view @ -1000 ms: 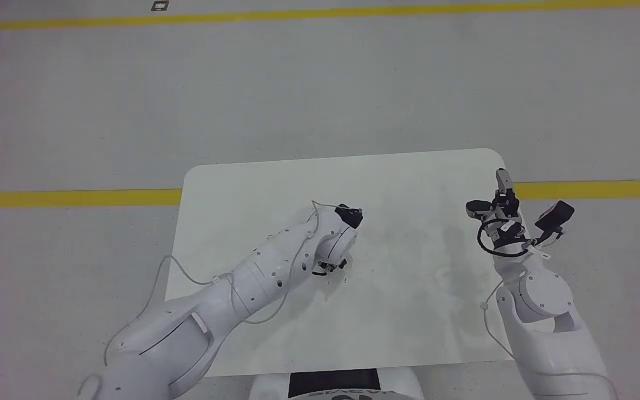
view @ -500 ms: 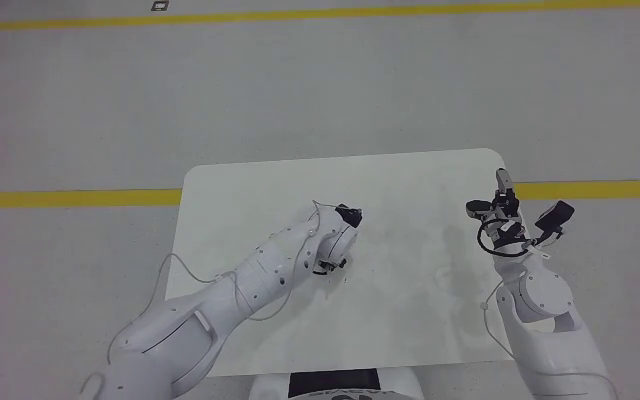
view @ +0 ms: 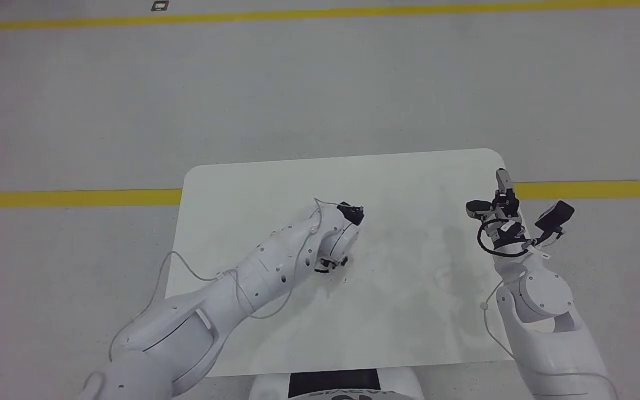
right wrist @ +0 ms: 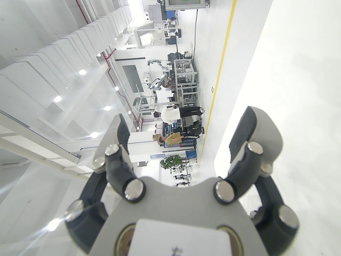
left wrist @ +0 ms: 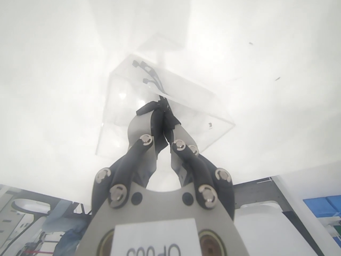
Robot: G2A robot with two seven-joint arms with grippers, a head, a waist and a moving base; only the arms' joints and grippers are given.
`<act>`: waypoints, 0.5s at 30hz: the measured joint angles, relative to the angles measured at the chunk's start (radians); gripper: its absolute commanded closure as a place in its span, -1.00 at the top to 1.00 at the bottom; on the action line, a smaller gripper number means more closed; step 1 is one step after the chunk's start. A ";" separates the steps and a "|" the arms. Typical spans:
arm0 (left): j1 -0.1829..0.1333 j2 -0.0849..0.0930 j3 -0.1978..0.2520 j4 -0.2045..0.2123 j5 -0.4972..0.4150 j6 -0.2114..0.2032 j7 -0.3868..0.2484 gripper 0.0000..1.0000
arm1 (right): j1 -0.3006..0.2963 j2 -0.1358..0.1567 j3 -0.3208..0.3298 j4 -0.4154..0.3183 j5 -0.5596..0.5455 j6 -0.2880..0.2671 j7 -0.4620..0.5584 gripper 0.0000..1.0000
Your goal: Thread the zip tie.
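Note:
A thin black zip tie point(left wrist: 150, 74) lies against a clear plastic box point(left wrist: 191, 99) on the white table point(view: 420, 180). My left gripper point(left wrist: 163, 109) points down at the box's near edge. Its black-taped fingertips are pressed together where the tie's end meets them. From above, the left gripper point(view: 337, 263) sits tucked under the wrist near the table's middle. My right gripper point(view: 492, 200) hangs over the table's right edge, away from the tie. In the right wrist view the right gripper point(right wrist: 183, 115) is open with nothing between its pads.
Wide bare table surface point(right wrist: 306, 54) lies between the two arms. A yellow floor line point(view: 90, 197) runs past the table on both sides. A thin white cable point(view: 175, 265) trails beside the left arm.
The left gripper has edged very slightly toward the far side of the table. The right arm has not moved.

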 measured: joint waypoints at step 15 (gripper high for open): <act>0.044 0.042 -0.041 -0.128 0.065 0.013 -0.056 -1.00 | 0.000 0.000 0.000 0.000 0.000 0.000 0.000 1.00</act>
